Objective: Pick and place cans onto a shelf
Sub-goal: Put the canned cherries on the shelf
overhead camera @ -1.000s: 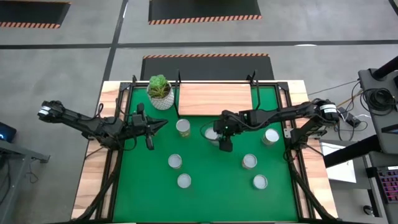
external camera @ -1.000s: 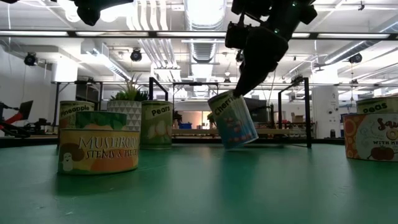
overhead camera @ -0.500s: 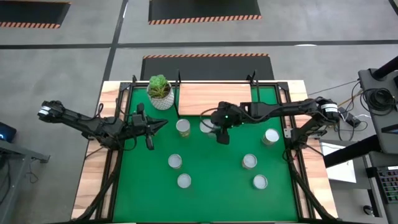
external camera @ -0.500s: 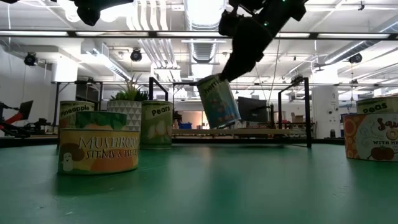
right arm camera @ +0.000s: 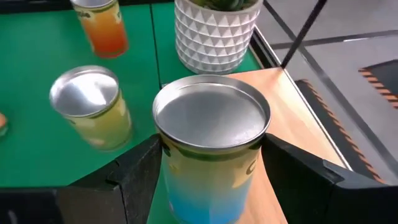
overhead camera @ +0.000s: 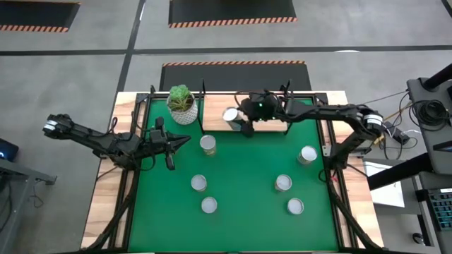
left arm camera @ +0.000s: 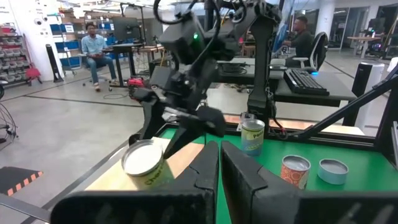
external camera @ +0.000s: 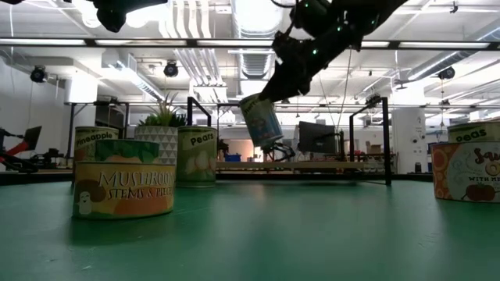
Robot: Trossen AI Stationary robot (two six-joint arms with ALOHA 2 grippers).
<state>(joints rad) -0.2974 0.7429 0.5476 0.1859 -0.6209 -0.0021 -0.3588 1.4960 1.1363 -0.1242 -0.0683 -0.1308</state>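
Note:
My right gripper point(overhead camera: 239, 121) is shut on a can point(overhead camera: 231, 115), which hangs tilted over the left end of the shelf point(overhead camera: 265, 113), a light wooden board at the mat's far edge. Several more cans stand upright on the green mat, among them one just near of the shelf point(overhead camera: 207, 143) and one at the right point(overhead camera: 308, 154). My left gripper point(overhead camera: 176, 141) waits shut over the mat's left side, with nothing between its fingers. My right gripper pinches the can's side wall point(right arm camera: 168, 163) between its two fingers point(right arm camera: 134, 177), just below the silver top. The fingers come from the table's right, slanting down. The can point(external camera: 260, 121) is lifted clear and tilted, above the shelf board.
A white pot with a green plant point(overhead camera: 181, 104) stands just left of the shelf. Thin black posts point(overhead camera: 203, 90) rise at the shelf's corners. Other cans stand on the mat's near half point(overhead camera: 199, 183), point(overhead camera: 283, 183), with bare mat in the middle between them.
My right gripper has swung toward the table's far edge and a little left and up, carrying the can from over the mat to over the shelf's left end. It has tipped nearer to level. The can stays tilted and clear.

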